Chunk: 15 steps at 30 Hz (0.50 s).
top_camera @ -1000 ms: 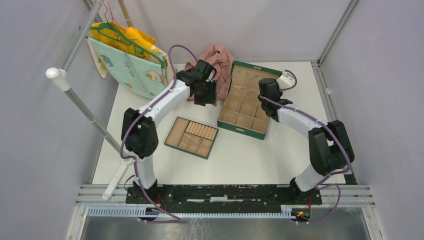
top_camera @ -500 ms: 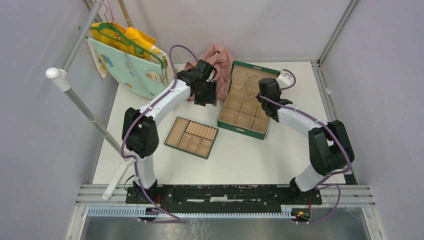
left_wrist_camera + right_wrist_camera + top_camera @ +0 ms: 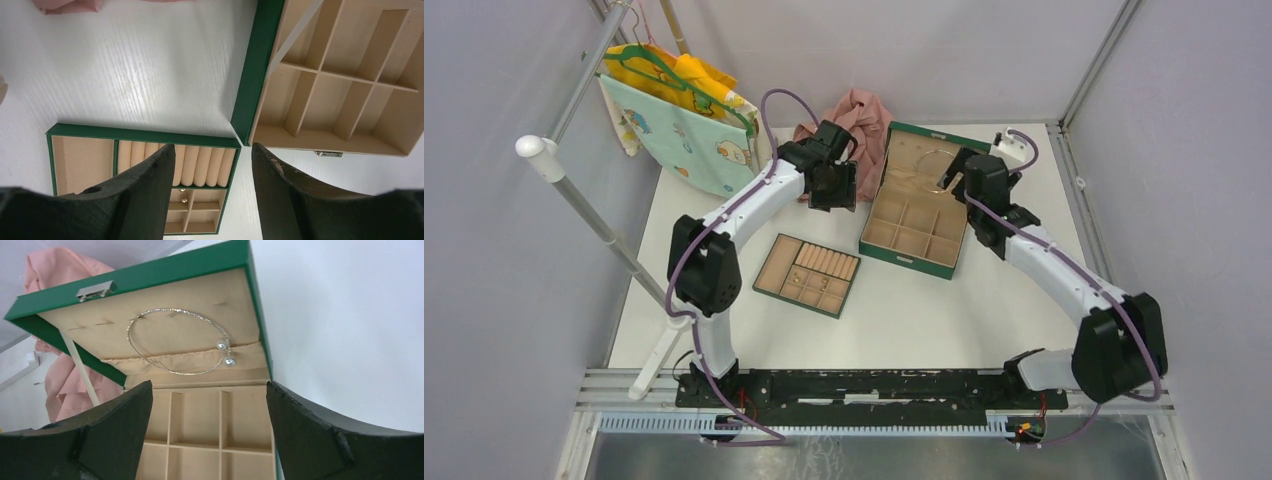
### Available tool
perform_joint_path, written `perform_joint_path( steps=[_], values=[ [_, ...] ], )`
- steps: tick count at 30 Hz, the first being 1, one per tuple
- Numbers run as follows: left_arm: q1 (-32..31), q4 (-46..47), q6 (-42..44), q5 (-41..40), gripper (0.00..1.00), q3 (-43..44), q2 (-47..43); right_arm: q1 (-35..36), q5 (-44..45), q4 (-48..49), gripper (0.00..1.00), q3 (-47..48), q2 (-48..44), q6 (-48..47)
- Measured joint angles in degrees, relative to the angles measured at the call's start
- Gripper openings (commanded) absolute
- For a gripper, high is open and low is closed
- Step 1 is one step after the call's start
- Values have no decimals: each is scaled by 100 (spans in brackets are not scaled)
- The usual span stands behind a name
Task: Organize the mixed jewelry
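Observation:
A thin silvery wire loop [image 3: 220, 345] with two pearl ends lies flat on the tan lining of the green box's open lid [image 3: 150, 272]. My right gripper [image 3: 209, 390] hovers over the box's compartments, short of the loop, open with nothing between its fingers. In the top view it [image 3: 951, 172] sits at the box's [image 3: 910, 258] right back side. Two tiny pale-gold pieces [image 3: 181, 190] rest in a small cell of the tan tray [image 3: 80, 165]. My left gripper [image 3: 212, 150] is open and holds nothing. It hangs [image 3: 836, 190] high between the tray [image 3: 769, 262] and the box.
A crumpled pink cloth [image 3: 854, 110] lies behind the left gripper, against the box's left back corner. At the back left, a rack [image 3: 574, 190] holds hangers with printed cloths [image 3: 679, 130]. Enclosure walls close in the white table.
My right gripper has opened wide and risen from the box lid, where the wire loop now lies free. The left arm has barely moved.

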Motion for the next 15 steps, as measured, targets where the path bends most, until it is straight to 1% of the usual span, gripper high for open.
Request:
perform_joint_path(
  steps=[4,6,10,15],
  values=[
    [0,22,0,-170,63,-289,-120,-26,4,-234,89,-245,-723,-442],
    [0,17,-2,-299,63,-619,-280,-31,-4,-420,89,-393,-1016,-621],
    [0,22,-11,-691,63,-1366,-723,-31,-39,-796,88,-763,-1513,-881],
    [0,98,-11,-1139,63,-2494,-1532,-31,-157,-1196,87,-1261,-1965,-1001]
  ],
)
